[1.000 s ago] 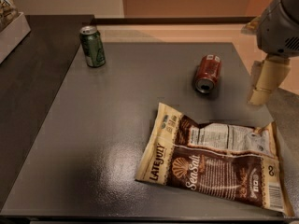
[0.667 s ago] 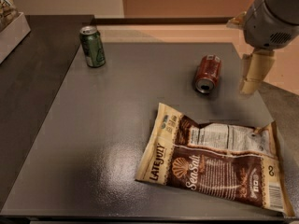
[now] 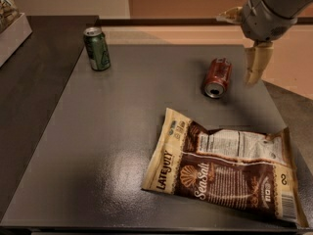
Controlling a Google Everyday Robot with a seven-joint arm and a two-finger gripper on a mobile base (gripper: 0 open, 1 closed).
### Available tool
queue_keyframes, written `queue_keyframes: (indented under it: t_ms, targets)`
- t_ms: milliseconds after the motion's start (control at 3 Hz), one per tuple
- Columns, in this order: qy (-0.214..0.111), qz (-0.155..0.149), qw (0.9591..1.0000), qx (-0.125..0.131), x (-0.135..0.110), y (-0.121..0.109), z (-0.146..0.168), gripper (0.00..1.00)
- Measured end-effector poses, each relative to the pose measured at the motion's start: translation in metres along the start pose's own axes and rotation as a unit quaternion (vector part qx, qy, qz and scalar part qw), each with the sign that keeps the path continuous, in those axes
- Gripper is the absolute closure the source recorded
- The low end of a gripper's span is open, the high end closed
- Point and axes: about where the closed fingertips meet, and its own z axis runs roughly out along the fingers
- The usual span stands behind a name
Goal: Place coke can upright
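Red coke can point(image 3: 217, 77) lies on its side on the grey table point(image 3: 112, 131), in the far right part, with its silver top and mouth turned toward the camera.

Status: no step of the task is complete. The can is not grasped, not lifted, not upright.

Gripper point(image 3: 255, 78) hangs just to the right of the can, near it but apart, pointing down from the grey wrist. It holds nothing. It is fully open.

Remaining, as I judge it: bring the gripper across onto the can's body, close on it, tip the can onto its base, release.

Writing:
- Coke can: I can read no lettering on the side that faces me.
- Snack bag point(image 3: 225, 173), lying flat in front of the can: "LATE JULY" along its left edge and "Sea Salt" in script beside a shell mark. It has a white nutrition panel (print too small to read).
- Green can point(image 3: 97, 48), upright near the far left corner, well apart from the coke can: label not legible.
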Motion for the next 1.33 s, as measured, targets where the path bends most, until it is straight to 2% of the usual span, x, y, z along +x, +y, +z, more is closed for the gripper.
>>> queue_keyframes:
  t_ms: [333,667,1000,1333]
  targets:
    - [0.003,-0.075,0.9972,-0.002,-0.001,-0.010,0.009,0.00]
    - [0.020,-0.147,0.9890,-0.004,-0.001,-0.012,0.020,0.00]
    - [0.034,-0.216,0.9757,-0.016,0.002,-0.010,0.032,0.00]
    - [0.032,-0.272,0.9610,-0.036,0.002,-0.004,0.043,0.00]
